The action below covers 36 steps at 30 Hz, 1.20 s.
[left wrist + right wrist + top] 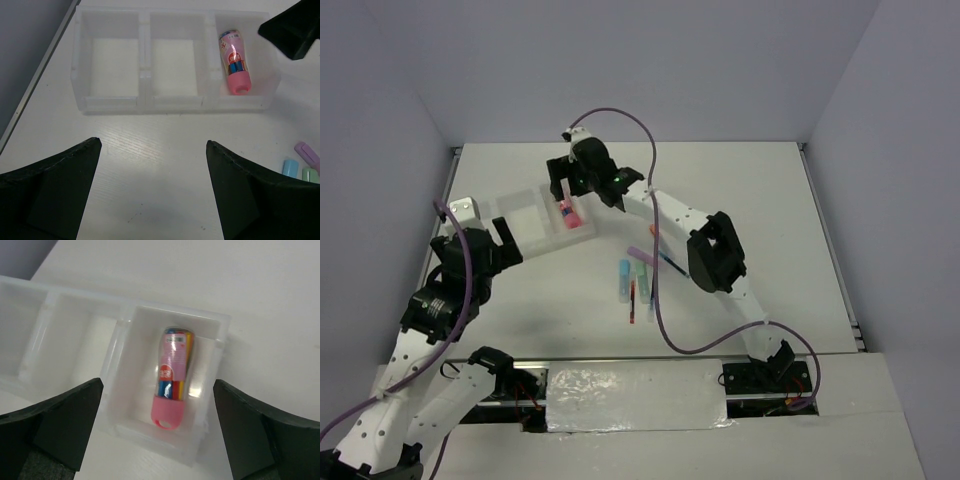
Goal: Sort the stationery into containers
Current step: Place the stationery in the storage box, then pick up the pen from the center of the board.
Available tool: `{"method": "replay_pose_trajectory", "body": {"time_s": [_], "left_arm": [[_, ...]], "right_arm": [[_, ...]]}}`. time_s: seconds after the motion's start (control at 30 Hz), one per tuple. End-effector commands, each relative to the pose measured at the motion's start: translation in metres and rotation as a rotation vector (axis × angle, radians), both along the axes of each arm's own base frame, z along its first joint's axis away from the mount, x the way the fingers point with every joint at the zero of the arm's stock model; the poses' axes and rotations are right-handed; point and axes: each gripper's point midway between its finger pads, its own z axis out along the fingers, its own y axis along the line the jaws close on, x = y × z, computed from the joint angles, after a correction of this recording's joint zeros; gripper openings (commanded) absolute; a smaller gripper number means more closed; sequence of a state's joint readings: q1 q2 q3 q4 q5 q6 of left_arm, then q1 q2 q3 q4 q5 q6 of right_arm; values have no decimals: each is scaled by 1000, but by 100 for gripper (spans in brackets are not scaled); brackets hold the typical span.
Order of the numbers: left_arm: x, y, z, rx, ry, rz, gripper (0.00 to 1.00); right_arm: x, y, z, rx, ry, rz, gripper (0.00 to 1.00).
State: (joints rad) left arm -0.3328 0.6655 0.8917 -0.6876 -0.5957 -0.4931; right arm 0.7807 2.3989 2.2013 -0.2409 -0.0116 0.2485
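Top external view, from the arm bases outward: a cluster of loose stationery lies on the white worktop between the two arms. A blue highlighter (623, 280) and a green highlighter (642, 275) lie side by side, a thin red pen (632, 300) between their near ends. A lilac highlighter (645, 255) lies just beyond them, beside a dark pen (670, 263).

To the left of that cluster the left fingers (50, 190) hover high over bare worktop, spread wide with nothing between them, pointing at the tray's near wall.

Beyond them sits the translucent tray (145, 102) of three compartments in a row. Its left and middle compartments hold nothing. The right-end compartment holds the stubby pink-red marker (234, 62), lying flat with its pink cap toward the near wall and its printed barrel pointing away.

Farthest out, the right arm reaches over the tray. In its wrist view, the right fingers (60, 425) stand wide apart on either side of that end compartment. The marker (172, 377) lies between them, but neither finger touches it.
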Motion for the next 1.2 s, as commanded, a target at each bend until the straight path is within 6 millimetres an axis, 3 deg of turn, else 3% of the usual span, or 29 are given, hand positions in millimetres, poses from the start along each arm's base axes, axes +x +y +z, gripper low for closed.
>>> {"method": "replay_pose_trajectory", "body": {"time_s": [0.0, 0.03, 0.07, 0.1, 0.13, 0.17, 0.2, 0.23, 0.33, 0.53, 0.67, 0.97, 1.03, 1.17], "left_arm": [[5, -2, 5, 11, -17, -16, 99], [5, -2, 5, 11, -15, -18, 99], [6, -3, 3, 13, -9, -20, 99], [6, -3, 2, 13, -2, -19, 99], [7, -4, 2, 15, 2, -23, 99], [9, -7, -1, 15, 14, -38, 99], [10, -8, -2, 15, 19, -46, 99], [11, -9, -4, 18, 31, -47, 99], [12, -10, -9, 23, 50, -50, 99], [17, -12, -19, 36, 93, -56, 99], [17, -11, -22, 42, 108, -44, 99], [20, -17, -26, 39, 123, -75, 99], [20, -17, -25, 38, 118, -77, 99], [19, -17, -24, 34, 110, -76, 99]], "right_arm": [[1, -67, 154, 46, -201, -186, 100], [-5, -90, 124, -42, -133, -214, 100], [-9, -108, 119, -74, -106, -233, 100], [-11, -136, 127, -88, -87, -260, 99], [-22, -158, 86, -188, 3, -265, 94], [-27, -173, 71, -235, 28, -267, 88], [-33, -189, 72, -249, 32, -280, 81], [-39, -213, 37, -314, 92, -297, 69], [-54, -242, -1, -376, 142, -257, 60], [-59, -244, -63, -449, 242, -175, 54], [-56, -245, -90, -457, 297, -190, 53], [-74, -246, -135, -479, 416, -170, 51], [-79, -250, -148, -504, 453, -173, 48], [-77, -261, -154, -522, 479, -215, 39]]}}
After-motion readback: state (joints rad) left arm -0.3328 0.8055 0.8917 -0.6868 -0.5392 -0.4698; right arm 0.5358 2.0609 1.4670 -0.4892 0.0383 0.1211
